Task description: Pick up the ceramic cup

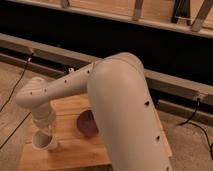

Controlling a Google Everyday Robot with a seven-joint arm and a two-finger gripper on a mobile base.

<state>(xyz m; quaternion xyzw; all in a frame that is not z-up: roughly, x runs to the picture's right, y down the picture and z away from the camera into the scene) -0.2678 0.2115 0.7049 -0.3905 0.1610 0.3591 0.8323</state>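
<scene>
The ceramic cup (45,143) is a small white cup at the front left of the wooden table (75,152). It looks tilted, with its mouth turned toward the left. My gripper (43,133) hangs straight down from the wrist onto the cup's top, and the wrist hides how it meets the cup. The large pale arm sweeps in from the right and covers much of the table.
A dark purple-brown bowl (86,123) sits mid-table, right of the cup, partly behind the arm. A long metal rail (60,52) runs behind the table. Black cables (15,90) lie on the floor at left and at right (197,127).
</scene>
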